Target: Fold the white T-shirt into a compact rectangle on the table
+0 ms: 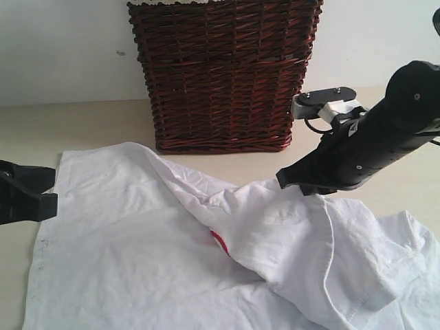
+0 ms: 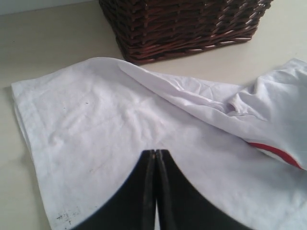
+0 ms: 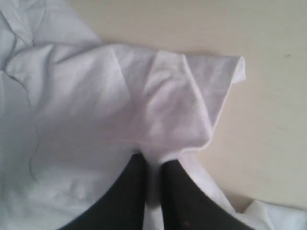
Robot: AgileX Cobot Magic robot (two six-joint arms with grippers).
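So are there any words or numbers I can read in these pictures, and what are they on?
No text can be read here.
Shirt: only a red curve of its print peeks out from a fold; no letter can be made out.
Shirt corner: tiny dark specks, too small to read.
Basket: no label showing.

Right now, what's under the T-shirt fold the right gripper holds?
Under the fold pinched by the right gripper, the white T-shirt shows more white cloth and a red strip of print peeking out. The rest of the print is covered.
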